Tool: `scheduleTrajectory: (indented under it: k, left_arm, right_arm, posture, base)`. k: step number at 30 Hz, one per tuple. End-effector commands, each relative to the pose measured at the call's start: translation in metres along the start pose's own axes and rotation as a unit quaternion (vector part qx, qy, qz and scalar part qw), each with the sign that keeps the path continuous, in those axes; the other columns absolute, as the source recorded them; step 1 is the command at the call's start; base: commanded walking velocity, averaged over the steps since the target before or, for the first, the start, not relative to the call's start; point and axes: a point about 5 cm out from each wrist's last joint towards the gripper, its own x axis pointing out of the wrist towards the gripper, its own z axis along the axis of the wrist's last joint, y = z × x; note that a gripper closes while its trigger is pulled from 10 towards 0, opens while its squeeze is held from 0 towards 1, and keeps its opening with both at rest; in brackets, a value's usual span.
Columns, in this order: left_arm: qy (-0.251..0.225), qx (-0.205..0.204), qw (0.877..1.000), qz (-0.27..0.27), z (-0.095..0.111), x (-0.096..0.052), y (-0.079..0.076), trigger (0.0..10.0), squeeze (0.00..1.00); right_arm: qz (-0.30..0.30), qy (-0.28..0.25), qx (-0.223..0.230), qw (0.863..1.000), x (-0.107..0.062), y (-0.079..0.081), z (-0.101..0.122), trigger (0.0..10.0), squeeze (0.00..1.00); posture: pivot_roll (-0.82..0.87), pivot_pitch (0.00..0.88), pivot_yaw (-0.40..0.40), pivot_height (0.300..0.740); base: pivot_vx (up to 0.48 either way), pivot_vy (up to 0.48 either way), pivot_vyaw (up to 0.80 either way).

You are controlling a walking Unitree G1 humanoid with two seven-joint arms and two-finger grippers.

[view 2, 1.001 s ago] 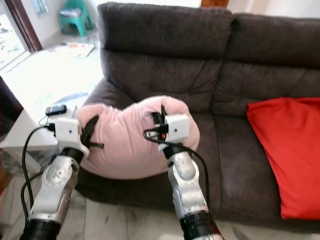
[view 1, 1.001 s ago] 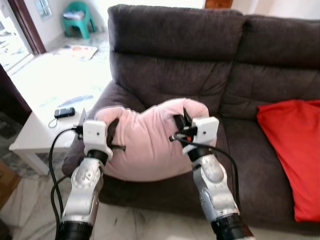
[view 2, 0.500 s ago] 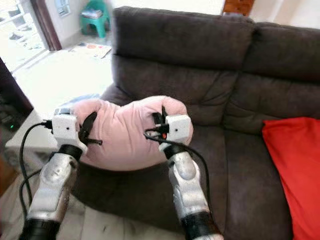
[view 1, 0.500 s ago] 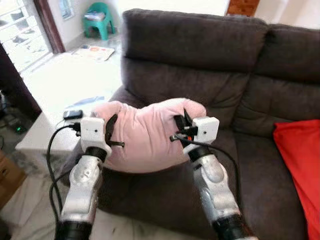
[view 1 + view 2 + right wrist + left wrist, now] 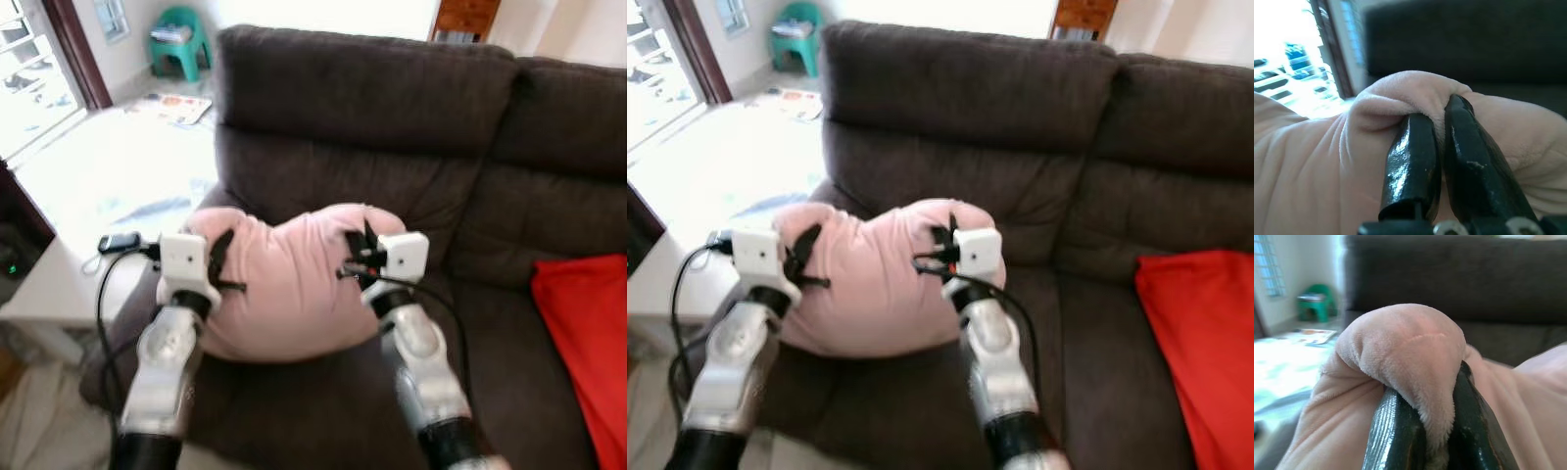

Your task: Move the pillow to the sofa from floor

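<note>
A soft pink pillow [image 5: 284,284] hangs between my two arms over the left seat of the dark brown sofa [image 5: 392,127]. My left gripper [image 5: 221,257] is shut on the pillow's left corner, and the left wrist view shows a fold of pink plush [image 5: 1410,357] pinched between the black fingers [image 5: 1396,431]. My right gripper [image 5: 357,251] is shut on the pillow's right corner [image 5: 1415,98], which bulges over the fingers [image 5: 1413,161]. The pillow's lower edge sits close to the seat cushion; contact cannot be judged.
A red cushion [image 5: 588,343] lies on the sofa's right seat. A white low table [image 5: 88,225] with a small dark device [image 5: 118,242] stands left of the sofa. A green chair [image 5: 176,39] is far back left.
The view has shifted as I moved closer to the sofa. The pillow, still held at both corners, is now further over the left seat.
</note>
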Motion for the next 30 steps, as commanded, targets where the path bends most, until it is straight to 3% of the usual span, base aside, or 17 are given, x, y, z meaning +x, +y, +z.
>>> scheduleTrajectory:
  k: [1, 8, 12, 17, 30]
  left_arm:
    - [-0.028, 0.008, 0.999, -0.034, 0.014, 0.007, -0.008, 10.0, 0.0]
    - [0.016, -0.033, 0.998, -0.058, 0.002, 0.005, -0.012, 10.0, 0.0]
    - [0.076, -0.025, 0.99, -0.112, -0.014, -0.004, -0.018, 10.0, 0.0]
    - [0.104, -0.05, 0.975, -0.189, -0.014, -0.016, -0.028, 10.0, 0.0]
    - [0.072, -0.082, 0.965, -0.24, 0.014, -0.01, -0.036, 10.0, 0.0]
  right_arm:
    - [0.045, -0.044, -0.008, 0.998, 0.013, 0.026, 0.02, 10.0, 0.0]
    - [0.026, -0.023, -0.022, 0.999, 0.017, 0.022, 0.016, 10.0, 0.0]
    - [0.031, -0.016, -0.033, 0.999, 0.025, 0.024, 0.016, 10.0, 0.0]
    - [0.046, 0.004, -0.044, 0.998, 0.04, 0.03, 0.016, 10.0, 0.0]
    - [0.123, 0.022, -0.024, 0.992, 0.065, 0.074, 0.025, 10.0, 0.0]
  posture:
    - [0.18, 0.006, -0.018, 0.74]
    - [0.18, 0.004, -0.02, 0.74]
    - [0.18, 0.003, -0.021, 0.74]
    - [0.19, 0.005, -0.025, 0.74]
    - [0.2, 0.011, -0.048, 0.74]
  base:
    - [0.337, 0.0, 0.0]
    - [0.048, 0.0, 0.0]
    - [0.0, 0.0, 0.0]
    - [0.0, 0.0, 0.0]
    - [0.0, 0.0, 0.0]
